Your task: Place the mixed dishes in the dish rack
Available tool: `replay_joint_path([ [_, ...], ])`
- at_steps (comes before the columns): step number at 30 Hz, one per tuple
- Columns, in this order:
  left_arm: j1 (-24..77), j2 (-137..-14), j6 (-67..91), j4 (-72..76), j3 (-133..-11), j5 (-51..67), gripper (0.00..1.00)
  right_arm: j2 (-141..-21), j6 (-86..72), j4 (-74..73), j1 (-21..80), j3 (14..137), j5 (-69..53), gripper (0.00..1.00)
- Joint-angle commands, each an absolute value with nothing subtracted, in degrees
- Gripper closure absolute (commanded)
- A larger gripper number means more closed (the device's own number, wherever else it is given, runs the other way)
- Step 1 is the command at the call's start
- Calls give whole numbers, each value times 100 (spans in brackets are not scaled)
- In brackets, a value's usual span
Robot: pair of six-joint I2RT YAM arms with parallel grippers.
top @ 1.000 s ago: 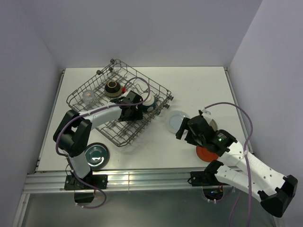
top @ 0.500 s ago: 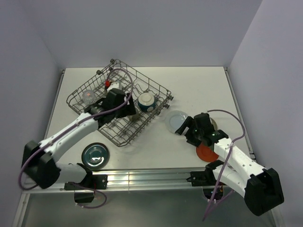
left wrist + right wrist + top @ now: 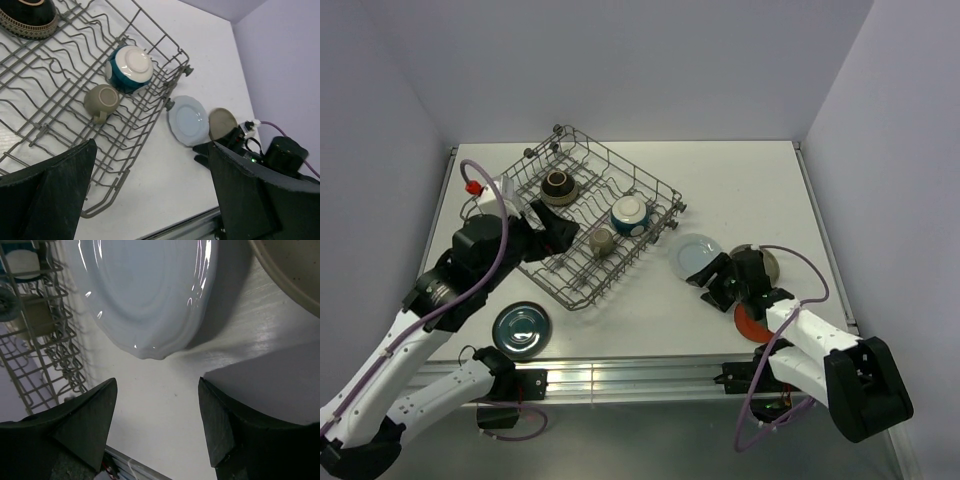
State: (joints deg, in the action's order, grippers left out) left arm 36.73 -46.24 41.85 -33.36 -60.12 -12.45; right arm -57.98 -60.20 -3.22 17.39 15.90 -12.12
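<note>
The grey wire dish rack [image 3: 620, 190] holds a brown bowl [image 3: 558, 185], an upturned teal bowl with a cream base [image 3: 630, 213] and a grey mug [image 3: 601, 241] upside down. My left gripper [image 3: 550, 230] is open and empty, raised over the rack's left part. The clear glass is hidden behind that arm. The pale blue plate [image 3: 696, 257] lies on the table right of the rack. My right gripper [image 3: 713, 287] is open and empty, low at the plate's near edge [image 3: 145, 290]. A cream bowl [image 3: 760, 262] sits beside it. The red-orange saucer [image 3: 752, 323] lies under the right arm.
A dark teal dish [image 3: 522, 329] lies near the table's front left edge. The left wrist view shows the rack [image 3: 150, 107], the mug [image 3: 101, 101], the teal bowl [image 3: 129, 69] and the plate [image 3: 188, 120]. The rack corner [image 3: 35, 355] is left of the right gripper.
My left arm has pulled back to the left out of the rack, leaving the grey mug lying in it, and now covers the glass. My right gripper has come down to the plate's near edge.
</note>
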Motion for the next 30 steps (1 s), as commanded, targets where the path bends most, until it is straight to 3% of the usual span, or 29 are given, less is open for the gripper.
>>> replay_joint_path([
  [1, 3674, -4413, 4271, -3392, -5906, -897, 1, -5853, -6336, 492, 1679, 1310, -862, 27],
  [25, 3665, -4043, 4236, -3322, -5625, -510, 1, -7382, -7840, 3489, 1485, 52, -53, 58],
  [30, 3665, -4025, 4236, -3357, -5581, -492, 1, -7997, -7691, 3778, 1485, 202, -88, 79],
])
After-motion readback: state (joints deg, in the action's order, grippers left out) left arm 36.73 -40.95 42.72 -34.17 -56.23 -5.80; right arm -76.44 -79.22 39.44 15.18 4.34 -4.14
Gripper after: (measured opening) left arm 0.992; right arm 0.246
